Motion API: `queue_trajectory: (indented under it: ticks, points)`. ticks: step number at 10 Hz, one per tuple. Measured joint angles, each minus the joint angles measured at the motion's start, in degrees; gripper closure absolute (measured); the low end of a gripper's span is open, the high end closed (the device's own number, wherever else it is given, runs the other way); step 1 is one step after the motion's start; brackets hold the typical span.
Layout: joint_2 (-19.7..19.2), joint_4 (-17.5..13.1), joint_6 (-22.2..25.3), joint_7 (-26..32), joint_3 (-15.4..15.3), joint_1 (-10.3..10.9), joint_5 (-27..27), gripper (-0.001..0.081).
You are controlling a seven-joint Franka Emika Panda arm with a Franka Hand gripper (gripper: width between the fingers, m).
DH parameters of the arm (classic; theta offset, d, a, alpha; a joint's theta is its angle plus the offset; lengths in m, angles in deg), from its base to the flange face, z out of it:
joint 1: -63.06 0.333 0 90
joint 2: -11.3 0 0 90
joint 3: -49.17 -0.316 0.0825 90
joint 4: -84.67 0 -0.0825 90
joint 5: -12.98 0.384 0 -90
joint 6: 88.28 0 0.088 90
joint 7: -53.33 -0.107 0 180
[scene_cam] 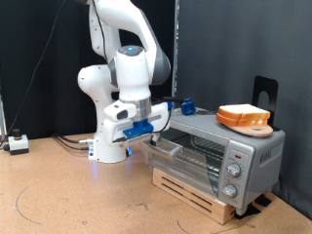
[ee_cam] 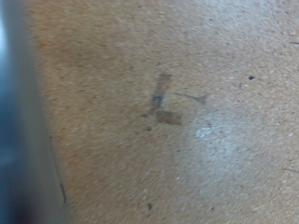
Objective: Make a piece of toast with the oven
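The silver oven (scene_cam: pixel 239 148) stands on a wooden pallet at the exterior view's right, its two knobs (scene_cam: pixel 232 171) facing the front. Bread slices, the toast (scene_cam: pixel 243 114), lie on a round wooden board (scene_cam: pixel 255 128) on top of the oven. My gripper (scene_cam: pixel 146 134) hangs low at the oven's front left corner, close to the door's bar handle (scene_cam: pixel 168 147). The door looks tilted partly open. My fingers are hidden in the wrist view. The wrist view shows only blurred brown tabletop (ee_cam: pixel 187 140) with a dark tape mark (ee_cam: pixel 161 101) and a grey edge (ee_cam: pixel 14 112).
The arm's white base (scene_cam: pixel 107 146) stands left of the oven in the exterior view. A small black-and-white box (scene_cam: pixel 18 143) with cables sits at the far left. A black stand (scene_cam: pixel 265 93) rises behind the oven. Brown tabletop (scene_cam: pixel 78 195) spreads across the front.
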Motion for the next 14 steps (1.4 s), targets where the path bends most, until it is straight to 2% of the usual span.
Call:
queue_trajectory:
  ticks: [2,4,10,14]
  points:
    - [-4.1,-1.0,-3.5,2.0,0.6,-0.1,1.3,-0.0003]
    - [-5.8,-1.9,-3.6,6.0,1.2,-0.1,4.6,-0.0003]
    - [-7.1,-3.9,-3.8,11.3,1.2,-0.1,12.6,-0.0003]
    - [-7.1,-4.9,-3.0,11.6,1.2,-0.1,12.7,-0.0003]
